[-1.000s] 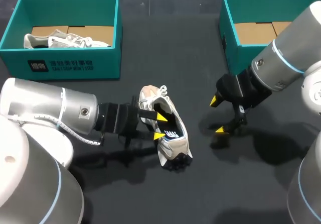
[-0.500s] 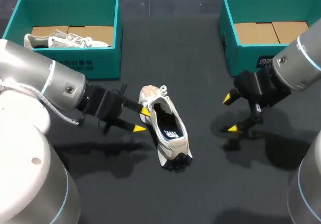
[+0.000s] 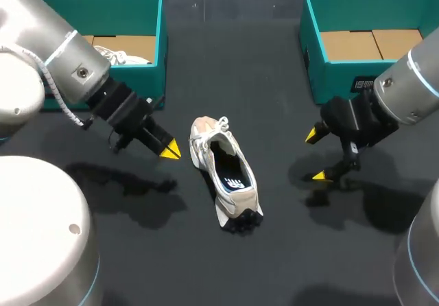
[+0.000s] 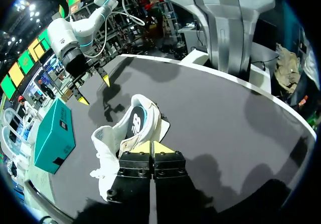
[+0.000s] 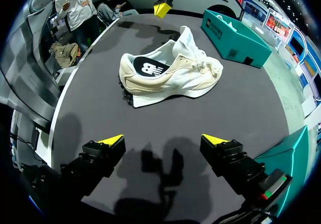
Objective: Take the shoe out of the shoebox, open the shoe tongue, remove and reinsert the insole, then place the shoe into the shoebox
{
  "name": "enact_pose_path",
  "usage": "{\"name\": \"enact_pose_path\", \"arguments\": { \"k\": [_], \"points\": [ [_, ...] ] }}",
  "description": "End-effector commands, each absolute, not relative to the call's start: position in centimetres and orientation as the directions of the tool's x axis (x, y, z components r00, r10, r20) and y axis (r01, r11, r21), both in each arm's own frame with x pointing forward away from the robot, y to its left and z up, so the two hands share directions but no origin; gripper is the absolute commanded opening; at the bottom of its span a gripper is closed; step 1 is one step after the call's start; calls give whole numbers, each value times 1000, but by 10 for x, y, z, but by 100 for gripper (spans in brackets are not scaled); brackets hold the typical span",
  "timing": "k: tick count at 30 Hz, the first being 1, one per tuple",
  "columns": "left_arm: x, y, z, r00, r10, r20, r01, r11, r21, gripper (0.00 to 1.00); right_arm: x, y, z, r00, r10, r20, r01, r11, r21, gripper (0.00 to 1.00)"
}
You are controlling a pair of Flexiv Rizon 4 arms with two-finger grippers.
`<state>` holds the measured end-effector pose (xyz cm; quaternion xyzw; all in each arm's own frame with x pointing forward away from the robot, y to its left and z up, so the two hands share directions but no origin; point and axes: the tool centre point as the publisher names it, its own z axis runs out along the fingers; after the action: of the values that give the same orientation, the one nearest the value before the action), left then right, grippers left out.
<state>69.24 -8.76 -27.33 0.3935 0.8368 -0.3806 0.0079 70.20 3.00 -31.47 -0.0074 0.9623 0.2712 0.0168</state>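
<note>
Left gripper (image 3: 169, 150) has its tips pressed together, just beside the shoe (image 3: 226, 175), not touching; right gripper (image 3: 315, 156) stands wide apart, gripping nothing

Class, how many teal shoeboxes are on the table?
2: the left shoebox stands at the table's far left, partly hidden behind the left arm; the right shoebox at its far right.

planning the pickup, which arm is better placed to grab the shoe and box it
Probably right: the right hand is open with the shoe broadside ahead. The left hand is nearer but shut.
</note>
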Motion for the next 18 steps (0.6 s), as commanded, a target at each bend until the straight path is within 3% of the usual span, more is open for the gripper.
{"name": "enact_pose_path", "arguments": {
  "k": [1,10,18],
  "points": [
    [691,-94,-271,-606,764,-222,706,389,-591,0,702,30,-315,-999,-4,-37,-23,854,520,100],
    [675,-118,-258,-354,920,-167,856,246,-455,0,702,30,-315,-999,-4,-37,-23,854,520,100],
    [674,-122,-261,-342,925,-168,862,237,-448,0,702,30,-315,-999,-4,-37,-23,854,520,100]
  ]
}}
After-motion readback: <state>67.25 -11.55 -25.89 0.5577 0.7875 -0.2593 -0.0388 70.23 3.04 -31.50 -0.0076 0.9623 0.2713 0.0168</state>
